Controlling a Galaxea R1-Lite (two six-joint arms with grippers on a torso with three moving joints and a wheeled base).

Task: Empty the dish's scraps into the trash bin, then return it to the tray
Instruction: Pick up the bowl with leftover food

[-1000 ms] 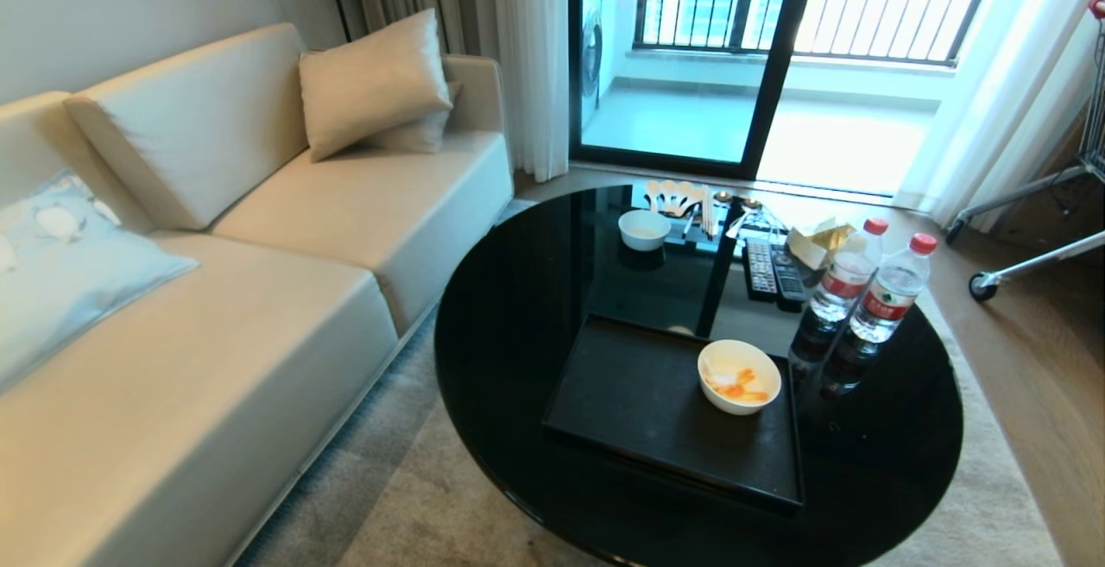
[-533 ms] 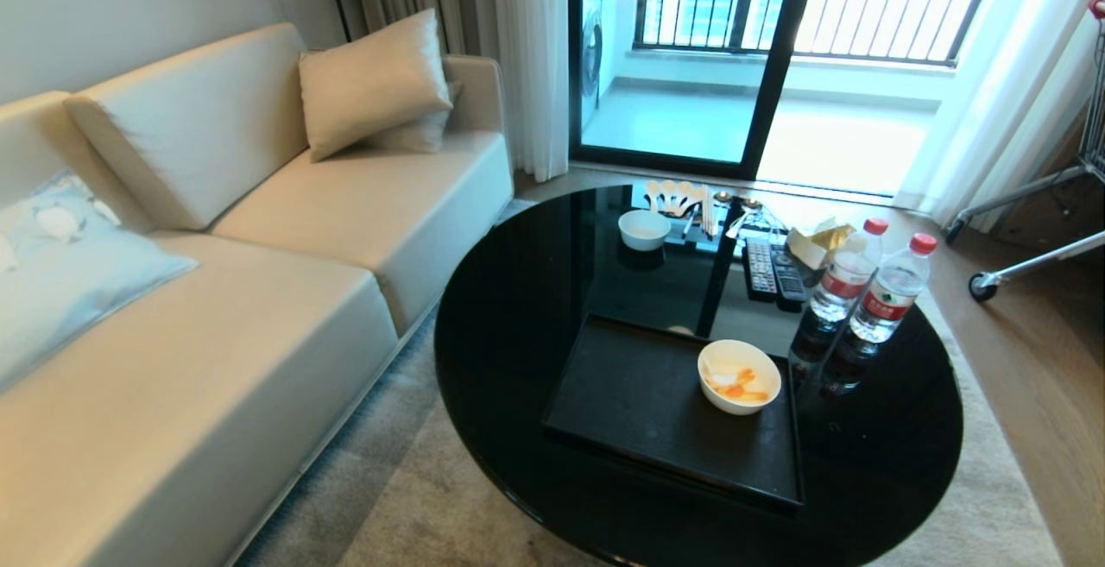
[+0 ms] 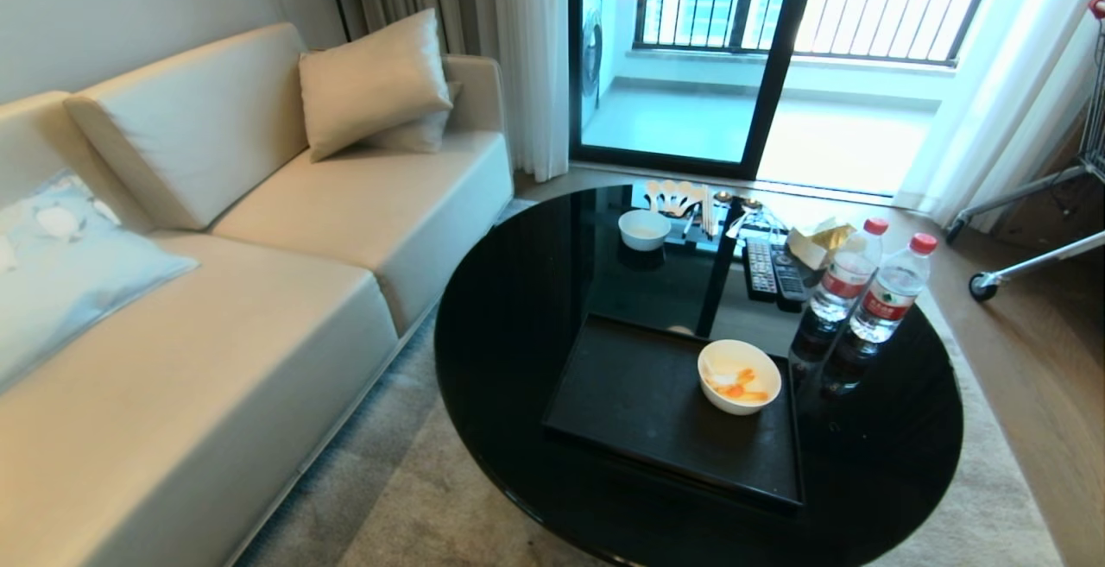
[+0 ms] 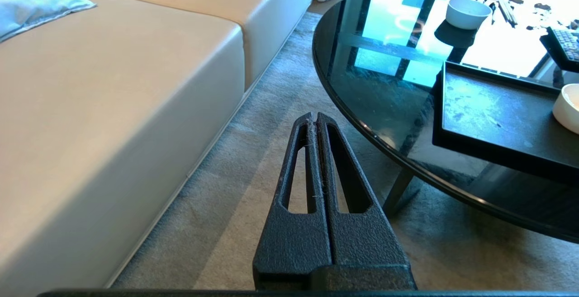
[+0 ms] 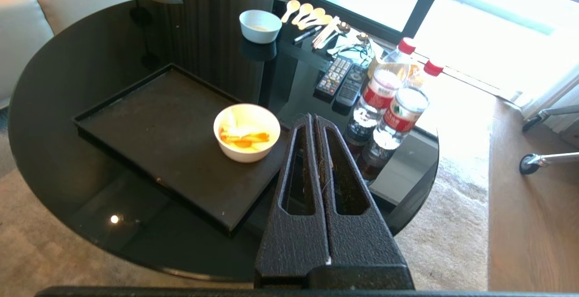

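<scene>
The dish (image 3: 739, 375) (image 5: 246, 132), a cream-white bowl, stands at the far right corner of the black tray (image 3: 639, 403) (image 5: 149, 125) on the round black table. Orange and pale yellow scraps (image 3: 739, 386) (image 5: 244, 136) lie inside it. My right gripper (image 5: 313, 117) is shut and empty, raised short of the table. My left gripper (image 4: 313, 115) is shut and empty, held above table height, short of the gap between the sofa and the table. Neither arm shows in the head view. The trash bin is out of view.
A smaller white bowl (image 3: 644, 229), spoons (image 3: 678, 196), two remotes (image 3: 774, 271), a tissue box (image 3: 818, 241) and two water bottles (image 3: 872, 299) share the glass table (image 3: 509, 351). A beige sofa (image 3: 216, 317) stands left. A wheeled stand (image 3: 1027, 230) is at the right.
</scene>
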